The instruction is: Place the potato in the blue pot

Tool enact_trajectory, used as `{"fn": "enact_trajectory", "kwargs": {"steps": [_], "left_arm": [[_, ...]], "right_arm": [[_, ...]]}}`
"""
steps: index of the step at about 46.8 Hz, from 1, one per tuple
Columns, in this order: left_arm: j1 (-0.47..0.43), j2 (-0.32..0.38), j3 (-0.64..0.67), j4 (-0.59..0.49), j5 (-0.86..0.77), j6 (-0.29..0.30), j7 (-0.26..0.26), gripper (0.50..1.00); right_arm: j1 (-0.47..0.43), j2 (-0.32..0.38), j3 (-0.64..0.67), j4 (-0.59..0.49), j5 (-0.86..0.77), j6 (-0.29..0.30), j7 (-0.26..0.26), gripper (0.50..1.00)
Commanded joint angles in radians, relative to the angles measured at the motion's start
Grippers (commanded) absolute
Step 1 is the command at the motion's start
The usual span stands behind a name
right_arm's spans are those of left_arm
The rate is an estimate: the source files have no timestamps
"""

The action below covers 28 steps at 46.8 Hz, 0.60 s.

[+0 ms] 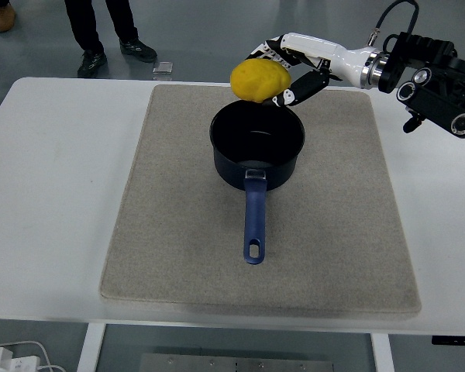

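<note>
A dark blue pot (256,147) with a long blue handle pointing toward me stands on the grey mat (178,232). Its inside looks empty. My right hand (283,71) comes in from the right edge and is shut on a yellow potato (260,80). It holds the potato in the air over the pot's far rim. My left arm is out of view.
The mat covers the middle of the white table (54,194). A person's legs (101,31) stand on the floor beyond the table's far left. A small clear object (163,70) lies on the floor behind the table.
</note>
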Motion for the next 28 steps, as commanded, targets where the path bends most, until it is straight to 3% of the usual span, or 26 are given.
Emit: {"fn": "enact_trajectory", "kwargs": {"steps": [1,11,28], "left_arm": [[0.001,0.000,0.000,0.000,0.000,0.000,0.000,1.000],[0.001,0.000,0.000,0.000,0.000,0.000,0.000,1.000],[0.001,0.000,0.000,0.000,0.000,0.000,0.000,1.000]], "right_arm": [[-0.014,0.012,-0.008,0.000,-0.002,-0.013,0.000,0.500],[-0.057,0.068,-0.014,-0.003,-0.011,-0.028,-0.001,0.500],[-0.088,0.070,-0.014,-0.007,-0.014,-0.045,-0.003,0.500]]}}
